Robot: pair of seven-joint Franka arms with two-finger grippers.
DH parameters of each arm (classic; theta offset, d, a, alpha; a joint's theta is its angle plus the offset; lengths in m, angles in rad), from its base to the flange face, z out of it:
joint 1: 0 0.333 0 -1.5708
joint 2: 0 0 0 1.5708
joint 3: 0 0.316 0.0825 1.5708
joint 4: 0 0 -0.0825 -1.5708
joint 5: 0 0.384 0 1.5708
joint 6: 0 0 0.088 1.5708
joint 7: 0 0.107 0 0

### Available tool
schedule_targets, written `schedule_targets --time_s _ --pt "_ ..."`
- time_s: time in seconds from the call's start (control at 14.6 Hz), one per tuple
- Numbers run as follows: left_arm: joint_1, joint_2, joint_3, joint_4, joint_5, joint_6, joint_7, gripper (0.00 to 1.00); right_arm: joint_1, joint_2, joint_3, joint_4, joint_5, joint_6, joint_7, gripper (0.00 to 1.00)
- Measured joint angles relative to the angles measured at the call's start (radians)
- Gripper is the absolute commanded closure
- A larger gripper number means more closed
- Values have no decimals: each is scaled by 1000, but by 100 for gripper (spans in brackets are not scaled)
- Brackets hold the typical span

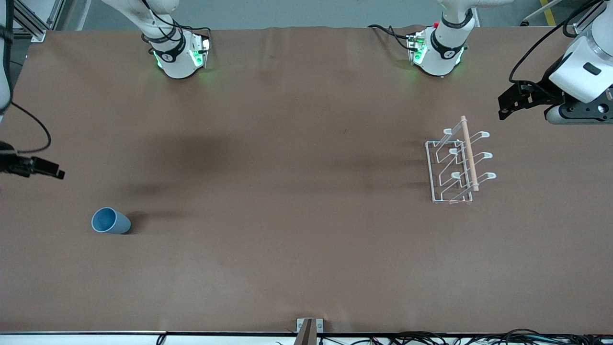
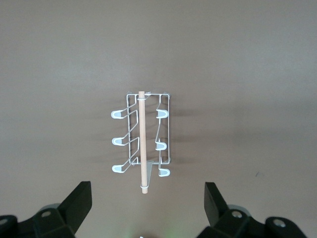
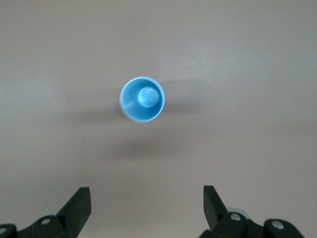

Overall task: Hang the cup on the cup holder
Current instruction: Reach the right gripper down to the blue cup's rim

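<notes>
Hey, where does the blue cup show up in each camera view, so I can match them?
Front view: the cup stands on the brown table, toward the right arm's end, nearer the front camera than the cup holder.
Left wrist view: not in it; only the cup holder shows.
Right wrist view: the cup is seen from above, open mouth up, ahead of the right gripper.
Shared landmark: the brown table.

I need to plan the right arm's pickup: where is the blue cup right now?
The light-blue cup stands upright, mouth up, on the brown table toward the right arm's end, nearer the front camera than the white wire cup holder, with the open right gripper hovering above it.
</notes>
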Motion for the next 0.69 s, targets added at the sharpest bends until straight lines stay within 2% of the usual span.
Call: schedule_targets --time_s 0.48,0.62,0.69 --pt "1 5 1 2 0 0 0 0 -9 263 6 2 1 299 -9 5" --pt "1 6 1 2 0 0 0 0 -9 313 7 4 2 333 -9 18" --pt "1 6 1 2 0 0 0 0 -9 331 7 5 2 347 -9 33"
